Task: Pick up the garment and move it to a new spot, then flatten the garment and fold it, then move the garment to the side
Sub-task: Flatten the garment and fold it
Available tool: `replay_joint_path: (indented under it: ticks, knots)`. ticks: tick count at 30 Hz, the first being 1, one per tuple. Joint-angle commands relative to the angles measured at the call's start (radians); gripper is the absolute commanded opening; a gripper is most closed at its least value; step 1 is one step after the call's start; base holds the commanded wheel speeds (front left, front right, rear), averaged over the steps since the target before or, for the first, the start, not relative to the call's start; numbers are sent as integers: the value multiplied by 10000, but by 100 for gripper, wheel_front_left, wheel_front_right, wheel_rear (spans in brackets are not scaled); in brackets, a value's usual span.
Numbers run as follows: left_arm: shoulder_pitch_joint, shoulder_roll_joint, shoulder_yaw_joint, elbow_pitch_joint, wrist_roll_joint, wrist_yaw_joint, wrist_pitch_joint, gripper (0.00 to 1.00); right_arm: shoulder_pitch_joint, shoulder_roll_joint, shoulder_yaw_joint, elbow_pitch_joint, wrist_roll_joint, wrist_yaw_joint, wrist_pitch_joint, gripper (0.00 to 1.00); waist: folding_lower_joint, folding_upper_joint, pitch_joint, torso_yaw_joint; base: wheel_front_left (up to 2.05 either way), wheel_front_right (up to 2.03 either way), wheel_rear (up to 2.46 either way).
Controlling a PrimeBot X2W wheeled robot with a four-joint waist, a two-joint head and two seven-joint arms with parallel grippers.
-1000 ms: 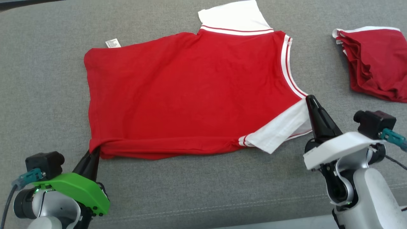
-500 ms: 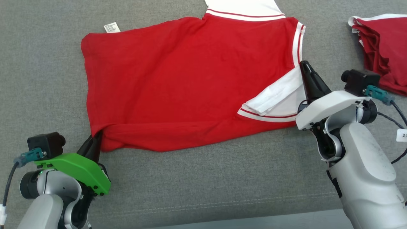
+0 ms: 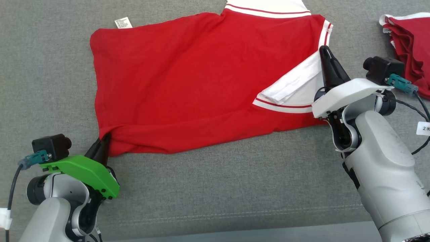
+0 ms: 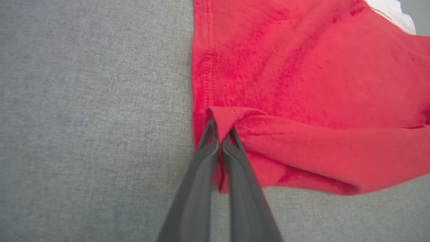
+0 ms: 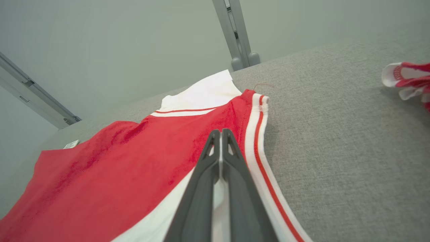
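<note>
Folding step, by my read: the garment (image 3: 188, 84) lies spread on the grey surface (image 3: 215, 188), from centre up to twelve o'clock in the head view, its near edge bunched over. The left gripper (image 3: 102, 144), at seven o'clock of the cloth, is clenched on the hem corner (image 4: 228, 116). The right gripper (image 3: 325, 53), at three o'clock, is pinched tight on the white sleeve (image 3: 292, 84), which is turned in over the red. The next move calls for letting go of both held points and backing the grippers away toward six o'clock.

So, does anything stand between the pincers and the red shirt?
Nothing visible. The left pincer and right pincer are each shut on the red shirt; the second red garment lies apart, to the right.
</note>
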Motion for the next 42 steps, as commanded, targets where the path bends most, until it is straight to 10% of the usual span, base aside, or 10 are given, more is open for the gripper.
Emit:
replay_joint_path:
  ticks: [1,2,3,4,12,24,42]
  knots:
    - [-190,-52,-4,75,-116,-103,-59,0,-156,-174,109,264,-18,-1,-137,5,0,0,16,30,0,0,0]
    - [-190,-52,-4,75,-116,-103,-59,0,-156,-174,109,264,-18,-1,-137,5,0,0,16,30,0,0,0]
    - [-264,-95,-30,156,-131,-148,-111,96,-264,-145,246,483,59,-1,-228,93,0,0,26,73,0,0,0]
    - [-288,-108,-32,185,-103,-138,-142,100,-321,-166,274,534,81,-1,-307,100,0,0,32,89,0,0,0]
    - [-89,-182,284,80,397,325,-1357,100,225,-380,70,37,-202,-1,-598,100,0,0,-144,132,0,0,0]
    - [589,-341,492,-836,1862,1405,-3820,100,3219,285,-1646,-3912,-2853,-1,-601,100,0,0,-1166,223,0,0,0]
    - [1617,-265,-313,-565,2604,1282,-3966,100,6282,831,-1882,-5100,-3965,-1,-569,100,0,0,-2514,107,0,0,0]
